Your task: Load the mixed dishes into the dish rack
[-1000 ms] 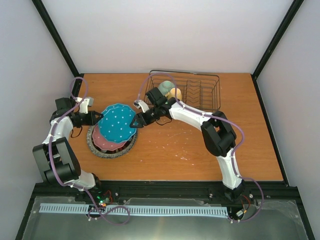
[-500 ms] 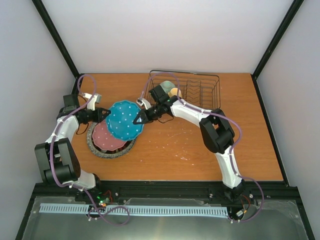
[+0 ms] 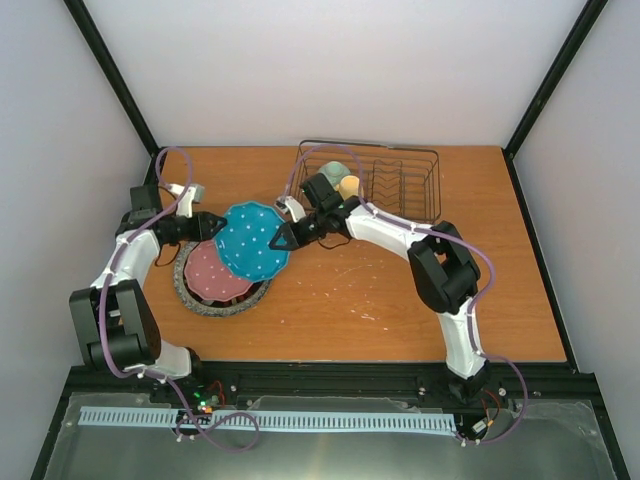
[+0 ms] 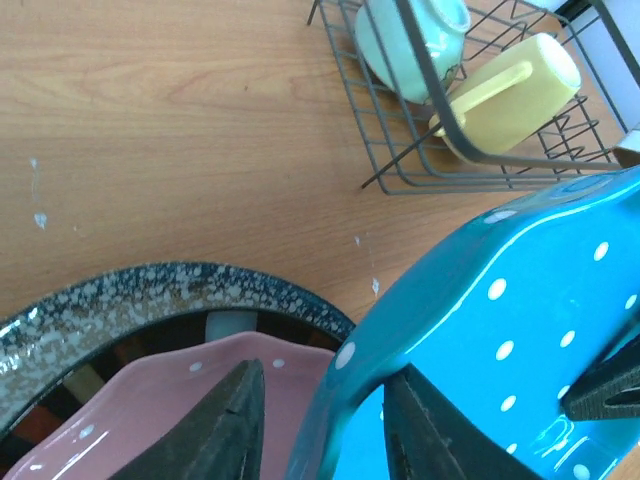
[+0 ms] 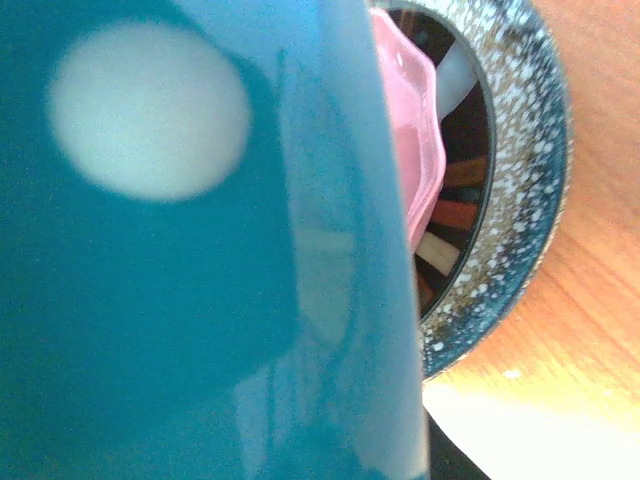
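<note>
By the table's left edge the left gripper [image 3: 207, 225] stands with jaws apart, astride the left rim of the teal white-dotted plate [image 3: 252, 240] without pinching it. Beneath lies the pile, with the pink white-dotted plate [image 3: 212, 275] uppermost and the grey speckled plate [image 3: 232, 306] at the base. The teal white-dotted plate hangs tilted above them, its right rim clamped in the right gripper [image 3: 281, 238]. Further right, at the far edge, the dish rack [image 3: 400, 152] holds the pale green bowl [image 3: 333, 172] and yellow mug [image 3: 350, 186] in its left end. The plate looks rigid, glossy and chippable, and weighty for a one-sided hold. A deep bite across the rim seems safest.
</note>
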`<state>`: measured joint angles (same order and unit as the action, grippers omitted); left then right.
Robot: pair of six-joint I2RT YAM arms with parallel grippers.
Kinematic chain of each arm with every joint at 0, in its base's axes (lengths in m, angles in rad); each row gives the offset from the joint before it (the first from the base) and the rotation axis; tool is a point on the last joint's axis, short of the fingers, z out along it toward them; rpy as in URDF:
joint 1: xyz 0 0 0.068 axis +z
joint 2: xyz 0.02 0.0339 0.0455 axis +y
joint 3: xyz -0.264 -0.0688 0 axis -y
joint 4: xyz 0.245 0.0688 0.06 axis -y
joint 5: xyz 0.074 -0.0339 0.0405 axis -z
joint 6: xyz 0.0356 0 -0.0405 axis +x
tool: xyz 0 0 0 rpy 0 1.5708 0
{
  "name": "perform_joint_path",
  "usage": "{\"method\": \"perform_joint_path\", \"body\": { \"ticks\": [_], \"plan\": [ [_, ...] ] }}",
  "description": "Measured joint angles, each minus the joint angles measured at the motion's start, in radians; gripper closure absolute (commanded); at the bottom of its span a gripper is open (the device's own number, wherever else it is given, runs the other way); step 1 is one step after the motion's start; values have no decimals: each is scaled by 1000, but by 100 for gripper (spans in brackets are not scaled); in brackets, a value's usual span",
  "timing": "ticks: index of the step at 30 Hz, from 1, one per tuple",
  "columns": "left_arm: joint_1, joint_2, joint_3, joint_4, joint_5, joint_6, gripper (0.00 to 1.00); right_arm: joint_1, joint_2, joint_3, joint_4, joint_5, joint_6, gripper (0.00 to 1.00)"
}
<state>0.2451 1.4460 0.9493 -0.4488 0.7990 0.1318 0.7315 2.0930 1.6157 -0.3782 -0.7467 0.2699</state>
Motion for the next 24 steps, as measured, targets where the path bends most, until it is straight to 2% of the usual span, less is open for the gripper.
{"method": "perform_joint_path", "body": {
  "ticks": [2,6,9,15,20,24],
  "plan": [
    [-3,-14,14,-6,-14,-16,55,-5,-26,-11,0,23,-18,97],
    [-13,-92,62,6,-71,-45,44,-41,-102,-20,-16,44,-70,97],
    [-10,-163,124,54,-151,-66,40,-87,-185,-26,-37,77,-118,97],
    [-8,-257,150,159,-284,-69,40,-167,-372,-53,-49,215,-280,97],
    [-8,-227,137,185,-338,-62,42,-233,-536,-111,-42,343,-451,97],
    [-8,-188,103,210,-338,-63,44,-302,-634,-199,-5,422,-523,97]
  ]
}}
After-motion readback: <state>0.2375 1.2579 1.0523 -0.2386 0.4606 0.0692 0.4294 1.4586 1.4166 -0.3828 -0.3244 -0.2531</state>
